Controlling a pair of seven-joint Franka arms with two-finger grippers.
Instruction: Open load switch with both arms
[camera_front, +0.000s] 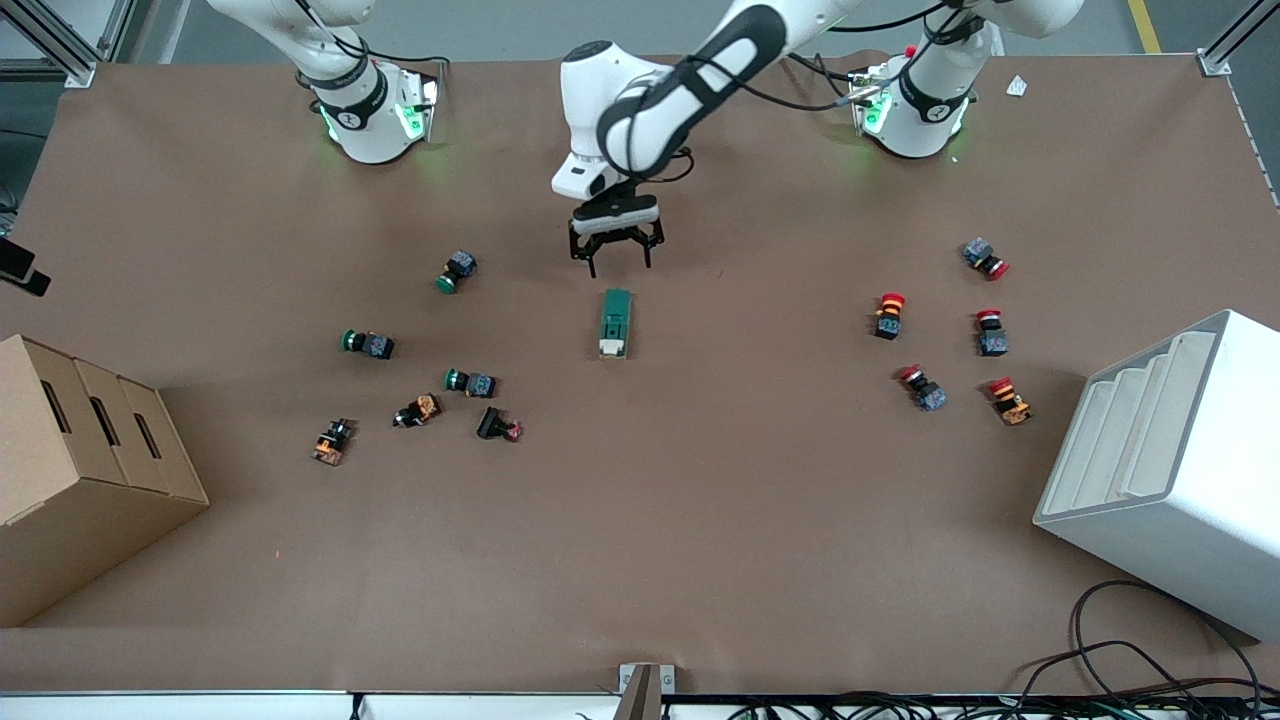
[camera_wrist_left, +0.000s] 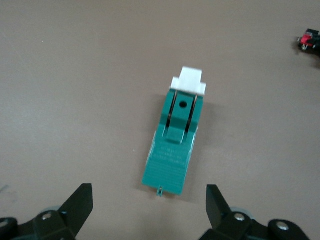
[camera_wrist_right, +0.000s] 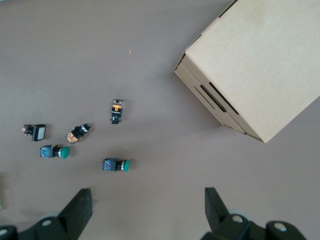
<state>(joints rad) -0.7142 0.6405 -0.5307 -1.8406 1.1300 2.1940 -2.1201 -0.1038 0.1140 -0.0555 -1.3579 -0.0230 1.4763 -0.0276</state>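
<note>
The right arm (camera_front: 340, 60) waits folded near its base, its end effector (camera_wrist_right: 145, 212) released high over the green buttons (camera_wrist_right: 116, 165) and cardboard box (camera_wrist_right: 255, 65). The left arm (camera_front: 680, 90) reaches toward mid-table (camera_front: 700, 520), its end effector (camera_front: 612, 255) released, fingers spread, pointing down just above the load switch (camera_front: 615, 323), which lies flat with its white lever nearer the front camera.

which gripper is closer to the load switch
Left. The left gripper hangs open just above the load switch, at its end away from the white lever. The right gripper, open, is high over the green push buttons.
</note>
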